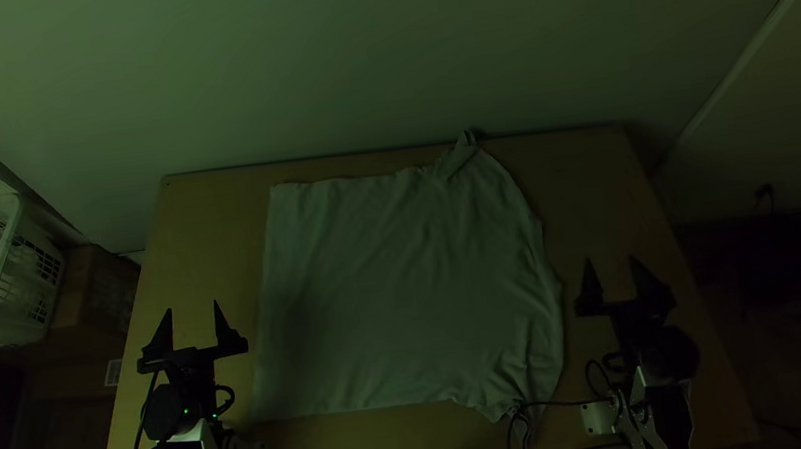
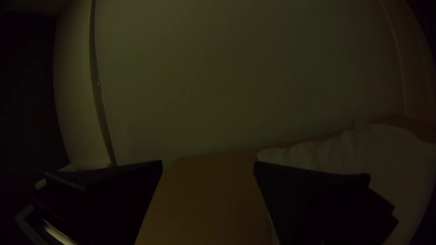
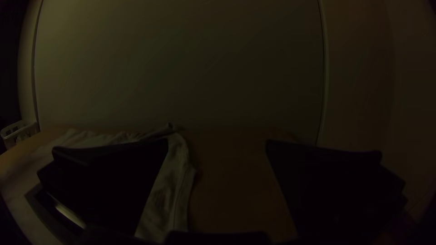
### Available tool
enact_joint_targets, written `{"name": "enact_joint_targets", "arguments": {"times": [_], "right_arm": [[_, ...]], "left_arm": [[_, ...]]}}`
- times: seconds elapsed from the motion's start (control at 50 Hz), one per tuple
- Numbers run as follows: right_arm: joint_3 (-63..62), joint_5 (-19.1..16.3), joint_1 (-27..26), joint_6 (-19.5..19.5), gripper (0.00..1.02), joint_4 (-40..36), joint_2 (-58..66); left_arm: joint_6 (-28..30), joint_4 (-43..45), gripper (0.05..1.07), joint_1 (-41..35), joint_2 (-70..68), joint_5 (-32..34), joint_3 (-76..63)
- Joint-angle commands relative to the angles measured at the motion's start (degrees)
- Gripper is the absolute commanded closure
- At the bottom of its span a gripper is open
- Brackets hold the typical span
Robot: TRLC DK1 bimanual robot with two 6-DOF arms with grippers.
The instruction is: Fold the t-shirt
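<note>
On the table (image 1: 606,171): t-shirt (image 1: 397,285), spread out
Left gripper (image 1: 192,306): wide, just left of t-shirt
Right gripper (image 1: 611,258): wide, just right of t-shirt

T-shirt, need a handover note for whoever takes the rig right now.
Left hand: open, empty, left of the shirt.
Right hand: open, empty, right of the shirt.
T-shirt: mid-table, spread, some wrinkles, bunched at the far right corner. A dark cable looks to cross its near right corner.
Done: laid out; no body fold visible.
Left: all the folding, probably smoothing first.
</note>
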Motion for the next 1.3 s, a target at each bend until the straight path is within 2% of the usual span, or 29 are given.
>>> {"name": "enact_joint_targets", "arguments": {"times": [0.0, 0.14, 0.2, 0.32, 0.52, 0.82, 1.02, 1.28], "right_arm": [[1.89, 0.56, -0.4, 0.99, 0.04, 0.37, 0.01], [2.85, 0.56, -1.46, 0.11, 0.04, 1.51, 0.1], [3.99, 0.65, -2.51, -0.59, 0.04, 4.94, 0.45], [8.48, 0.48, -2.16, -0.94, 0.04, 7.4, 8.36], [14.72, 0.48, -2.07, -0.86, 0.04, 12.58, 20.84], [31.42, 0.48, -1.81, -0.33, 0.04, 13.02, 41.14], [40.29, 0.39, -0.75, -0.33, 0.04, 12.93, 50.46], [51.46, 0.39, 0.56, -0.68, 0.04, 10.3, 63.64]], "left_arm": [[1.46, -2.08, 0.1, -0.59, -0.32, -0.1, 0.03], [1.9, -0.41, 0.1, -0.76, -0.23, -0.1, 0.73], [2.95, 0.9, 0.1, -1.11, -0.05, -0.1, 1.7], [3.13, 4.33, 0.1, -1.2, 2.06, -0.1, 4.51], [2.43, 5.74, 0.1, -1.38, 13.66, -0.1, 11.36], [0.32, 11.45, 0.1, -1.46, 31.32, -0.01, 21.91], [-1.27, 10.75, 0.1, -2.87, 45.74, 1.13, 34.13], [-1.79, 10.05, 0.1, -3.4, 59.36, 6.49, 46.08]]}}
